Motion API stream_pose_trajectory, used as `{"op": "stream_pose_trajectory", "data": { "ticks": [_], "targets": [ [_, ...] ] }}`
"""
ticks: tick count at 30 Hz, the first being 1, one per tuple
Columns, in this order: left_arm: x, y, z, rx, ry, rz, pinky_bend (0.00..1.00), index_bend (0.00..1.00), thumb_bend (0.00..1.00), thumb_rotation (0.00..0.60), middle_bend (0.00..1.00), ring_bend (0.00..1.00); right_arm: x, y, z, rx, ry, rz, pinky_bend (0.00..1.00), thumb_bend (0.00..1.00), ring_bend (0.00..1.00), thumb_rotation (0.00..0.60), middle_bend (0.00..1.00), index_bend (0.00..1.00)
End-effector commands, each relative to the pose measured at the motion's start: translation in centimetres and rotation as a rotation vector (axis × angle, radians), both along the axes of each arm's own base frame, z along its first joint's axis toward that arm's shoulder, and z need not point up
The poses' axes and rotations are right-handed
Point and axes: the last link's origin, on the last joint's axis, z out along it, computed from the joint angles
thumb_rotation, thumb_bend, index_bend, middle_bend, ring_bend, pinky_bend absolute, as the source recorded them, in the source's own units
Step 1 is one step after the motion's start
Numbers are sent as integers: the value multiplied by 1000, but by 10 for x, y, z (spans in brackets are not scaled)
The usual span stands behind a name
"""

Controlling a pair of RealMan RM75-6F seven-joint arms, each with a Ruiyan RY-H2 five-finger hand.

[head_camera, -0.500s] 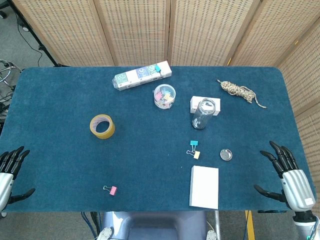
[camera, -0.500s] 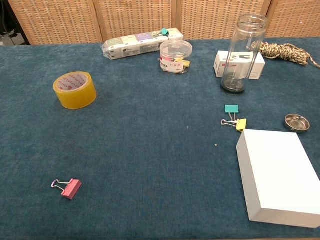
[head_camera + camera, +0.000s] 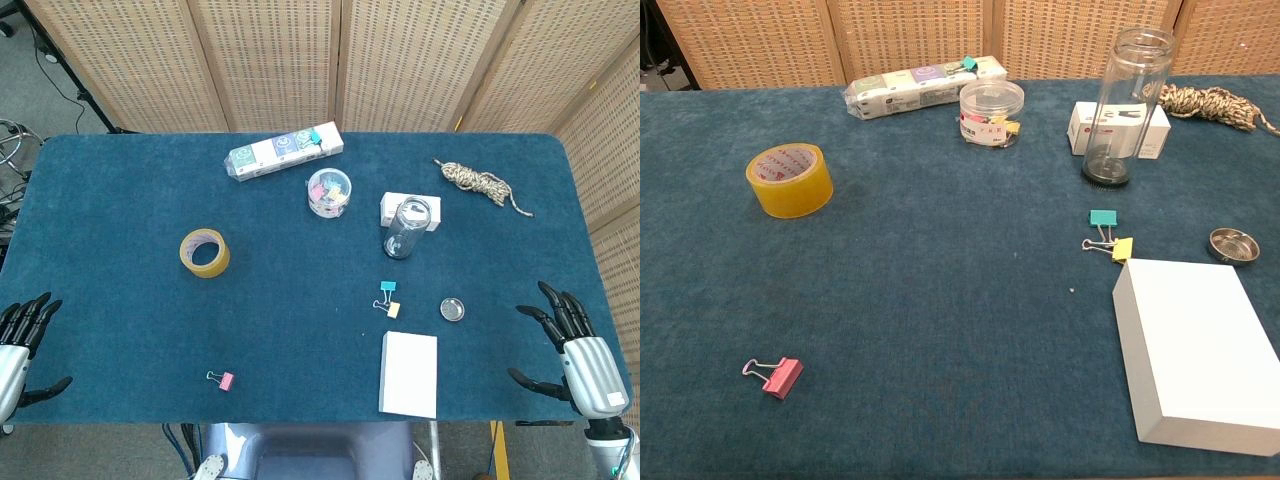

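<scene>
Both hands hover empty, fingers spread, at the tabletop (image 3: 120, 200) edges: left hand (image 3: 15, 345) nearest the pink clip (image 3: 222, 379), right hand (image 3: 578, 350) near the metal dish (image 3: 452, 309) and white box (image 3: 409, 373). Nothing is grasped yet.

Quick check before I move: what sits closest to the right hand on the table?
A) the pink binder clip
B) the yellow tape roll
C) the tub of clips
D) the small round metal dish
D: the small round metal dish lies just inboard of the right hand, with the white box a little further off.
</scene>
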Motion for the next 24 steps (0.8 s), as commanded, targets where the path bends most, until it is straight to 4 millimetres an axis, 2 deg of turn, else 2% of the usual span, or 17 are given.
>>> {"op": "stream_pose_trajectory", "data": {
  "ticks": [1,8,12,15,19,24],
  "targets": [
    [1,0,-1,-6,-2,-2,0,0,26,600,0,0,-4,-5,-4,10,9,-15,0,0,0,600,0,266],
    [1,-1,6,-1,-30,-5,0,0,27,600,0,0,-14,-22,-19,52,71,-54,0,21,0,600,0,353],
    [0,-2,11,9,-51,-8,0,0,27,600,0,0,-15,-44,-26,78,145,-71,0,91,0,600,0,381],
    [-1,-3,14,10,-61,-10,0,0,27,600,0,0,-13,-61,-32,110,196,-78,0,208,0,600,0,429],
    [-2,-5,17,3,-73,-17,0,0,27,600,0,0,-10,-83,-43,154,245,-104,0,335,0,600,0,443],
    [-3,-7,21,6,-89,-22,0,0,27,600,0,0,-5,-100,-55,188,272,-131,0,361,0,600,0,450]
  ]
}}
